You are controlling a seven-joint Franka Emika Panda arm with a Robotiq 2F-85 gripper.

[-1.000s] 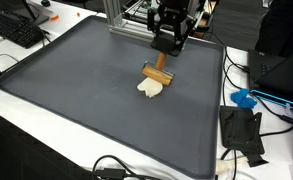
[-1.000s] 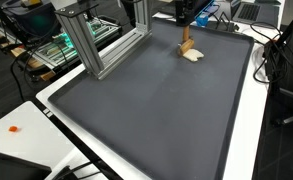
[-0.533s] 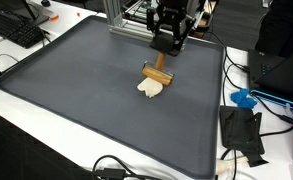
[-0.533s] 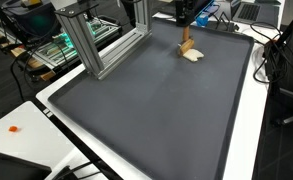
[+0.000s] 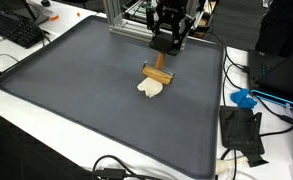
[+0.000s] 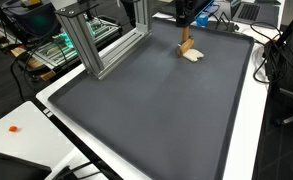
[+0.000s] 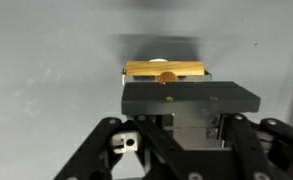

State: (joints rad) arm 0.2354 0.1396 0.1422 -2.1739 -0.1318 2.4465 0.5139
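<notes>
The gripper (image 5: 164,44) hangs over the far part of a big dark mat (image 5: 76,90), close to its back edge. Right under it is a wooden tool (image 5: 158,76) with a short round roller and a thin stick going up from the roller to the gripper. The stick goes up between the fingers, but I cannot tell if they are squeezing it or just sitting around it, because they are too dark and small to see. In the wrist view the roller (image 7: 164,69) lies flat across, just past the black front of the gripper, with a little round bump in its middle. A soft cream lump (image 5: 150,88) sits on the mat, touching the bottom of the roller. Behind the gripper stands a silver metal frame (image 6: 91,40). A black keyboard (image 5: 16,30) lies off the mat, well apart from the tool
</notes>
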